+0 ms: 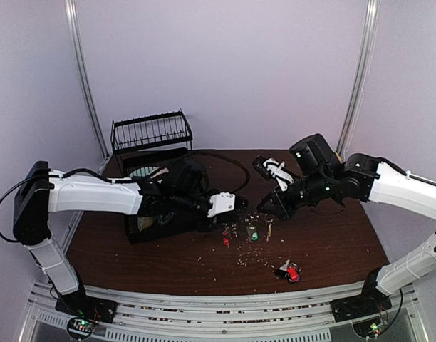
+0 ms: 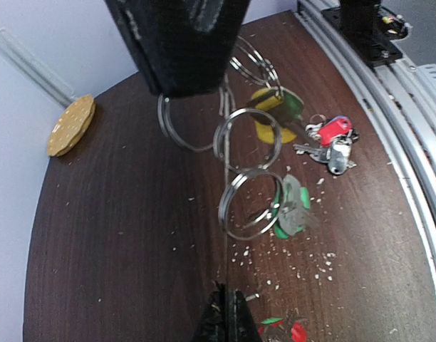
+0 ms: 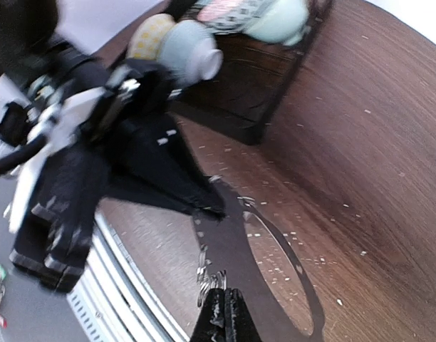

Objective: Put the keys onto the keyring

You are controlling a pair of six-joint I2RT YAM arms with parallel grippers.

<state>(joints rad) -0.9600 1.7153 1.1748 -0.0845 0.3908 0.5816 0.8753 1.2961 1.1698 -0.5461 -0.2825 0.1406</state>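
Note:
The keyring is a thin grey wire (image 2: 225, 235) stretched between my two grippers above the table. My left gripper (image 2: 228, 303) is shut on its near end. My right gripper (image 3: 224, 299) is shut on its other end, and it shows as the black block at the top of the left wrist view (image 2: 182, 43). Several split rings (image 2: 248, 135) hang on the wire, with a green-tagged key (image 2: 295, 206) and a yellow-and-green tag (image 2: 275, 114). In the top view a red tag (image 1: 226, 241), a green tag (image 1: 252, 234) and a silver key (image 1: 269, 229) dangle below the grippers. A bunch of keys with red and black tags (image 1: 289, 272) lies on the table.
A black dish rack (image 1: 150, 132) stands at the back left. A black tray with bowls (image 3: 225, 107) lies under my left arm. A round tan plate (image 2: 70, 126) lies near the table edge. A black cable (image 1: 229, 160) loops across the back. White crumbs dot the dark wood.

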